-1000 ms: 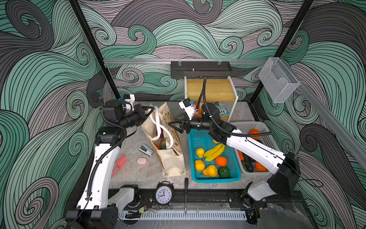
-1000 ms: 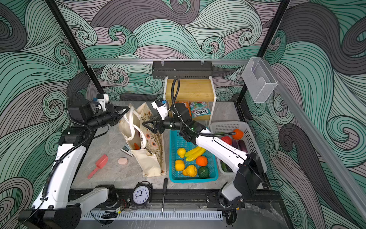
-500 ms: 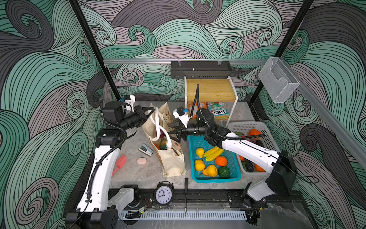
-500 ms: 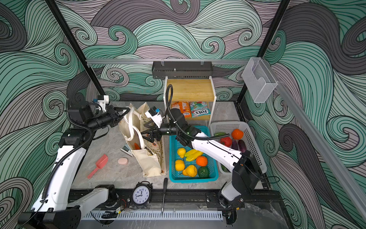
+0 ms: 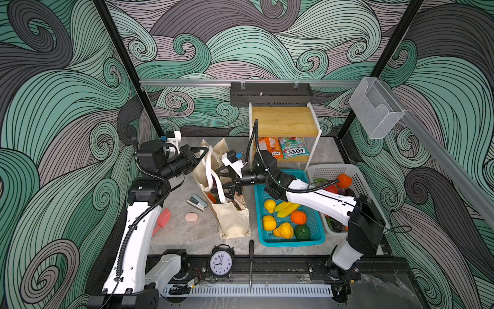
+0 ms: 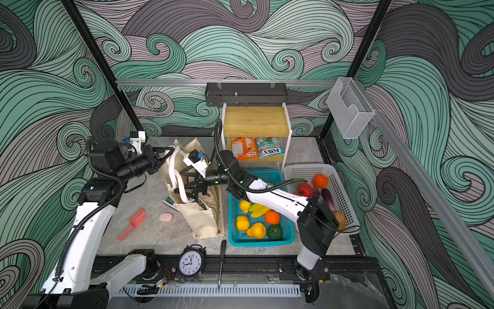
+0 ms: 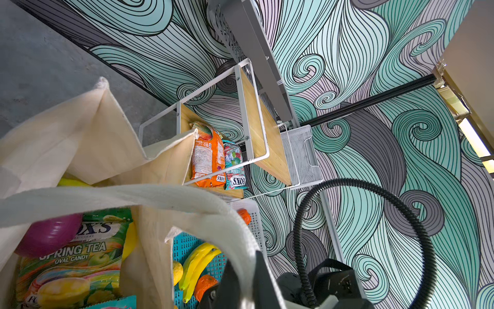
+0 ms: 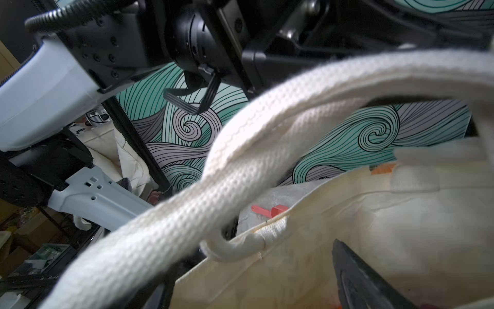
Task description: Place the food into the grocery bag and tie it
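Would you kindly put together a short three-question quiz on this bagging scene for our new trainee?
1. True or false: the left gripper is shut on a rope handle of the grocery bag.
2. In the left wrist view, which packet lies inside the bag? A) the green-yellow Spring Tea packet B) an orange packet C) no packet
3. Fill in: the banana bunch lies in the ____ basket.
Key: 1 true; 2 A; 3 teal.

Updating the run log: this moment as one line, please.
left gripper: shut on rope handle | right gripper: open at grocery bag mouth
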### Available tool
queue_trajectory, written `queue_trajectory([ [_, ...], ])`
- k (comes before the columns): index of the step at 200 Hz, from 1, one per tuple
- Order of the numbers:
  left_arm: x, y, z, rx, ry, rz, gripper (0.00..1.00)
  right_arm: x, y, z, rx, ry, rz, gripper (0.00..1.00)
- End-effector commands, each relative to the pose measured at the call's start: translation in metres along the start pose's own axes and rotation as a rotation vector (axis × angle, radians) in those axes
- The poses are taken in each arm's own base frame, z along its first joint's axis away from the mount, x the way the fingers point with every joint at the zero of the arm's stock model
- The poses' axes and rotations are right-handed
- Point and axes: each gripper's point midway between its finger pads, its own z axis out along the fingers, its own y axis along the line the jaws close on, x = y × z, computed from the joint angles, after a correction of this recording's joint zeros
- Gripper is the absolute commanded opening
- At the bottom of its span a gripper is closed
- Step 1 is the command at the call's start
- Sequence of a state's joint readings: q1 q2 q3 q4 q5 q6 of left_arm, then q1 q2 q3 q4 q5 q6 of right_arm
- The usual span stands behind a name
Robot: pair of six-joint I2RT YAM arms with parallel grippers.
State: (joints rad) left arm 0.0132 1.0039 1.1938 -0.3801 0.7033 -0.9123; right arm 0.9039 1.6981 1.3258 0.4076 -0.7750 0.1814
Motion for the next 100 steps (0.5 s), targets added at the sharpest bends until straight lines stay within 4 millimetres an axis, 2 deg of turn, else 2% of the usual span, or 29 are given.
queue_trajectory([
  [1,-0.008,-0.017,-0.007,0.043,-0.034,0.06,0.0,-0.039,0.006,0.005,-0.031,-0.116,-0.063,0.88],
  [17,-0.008,-0.017,-0.007,0.04,-0.03,0.06,0.0,-0.044,0.002,0.009,-0.017,-0.129,-0.055,0.86],
  [40,-0.009,-0.015,-0.006,0.036,-0.036,0.058,0.0,-0.046,-0.006,0.013,0.013,-0.126,-0.021,0.68],
  [65,-0.009,-0.012,-0.007,0.021,-0.045,0.064,0.0,-0.043,-0.014,0.009,0.077,-0.135,0.005,0.51],
  [74,-0.011,-0.01,-0.01,0.007,-0.057,0.07,0.0,-0.039,-0.015,0.006,0.1,-0.124,0.017,0.4],
  [81,-0.012,-0.009,-0.011,-0.005,-0.062,0.075,0.0,-0.038,-0.015,0.003,0.115,-0.118,0.018,0.25],
  [88,-0.013,-0.007,-0.013,-0.015,-0.069,0.082,0.0,-0.036,-0.015,-0.001,0.135,-0.112,0.017,0.14],
  [100,-0.015,-0.004,-0.016,-0.042,-0.076,0.095,0.0,-0.033,-0.018,-0.01,0.191,-0.105,0.014,0.0],
])
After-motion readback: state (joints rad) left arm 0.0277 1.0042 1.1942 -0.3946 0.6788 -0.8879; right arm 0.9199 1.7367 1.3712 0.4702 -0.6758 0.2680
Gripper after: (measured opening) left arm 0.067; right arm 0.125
